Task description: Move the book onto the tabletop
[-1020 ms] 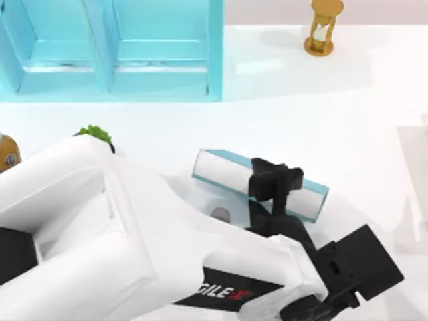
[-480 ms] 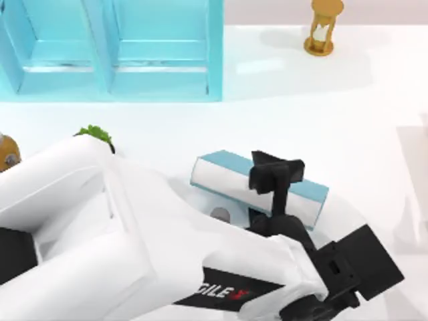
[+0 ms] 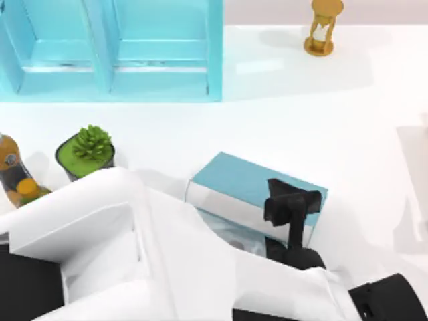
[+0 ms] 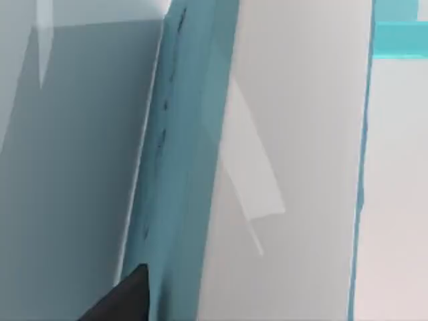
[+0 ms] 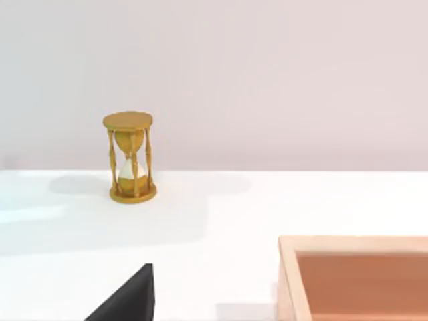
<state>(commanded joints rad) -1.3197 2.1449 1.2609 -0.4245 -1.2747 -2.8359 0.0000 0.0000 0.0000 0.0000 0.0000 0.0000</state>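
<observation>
The teal-blue book is still tilted, cover partly up, on the white tabletop a little right of centre. Its pale page edges face the near side. My left gripper hovers over the book's near right edge, open, with its big white arm filling the near part of the top view. In the left wrist view the book's teal edge runs past one dark fingertip that stands beside it. One dark fingertip of my right gripper pokes in from the side, far from the book, with nothing in its grasp.
A light-blue cabinet stands at the back left. A golden hourglass is at the back right. A potted plant and a bottle sit at the left. A wooden tray lies near my right gripper.
The book has tipped from standing with its pages up partway to lying flat with its cover up. My left arm has drawn back toward the near side, uncovering the plant and bottle.
</observation>
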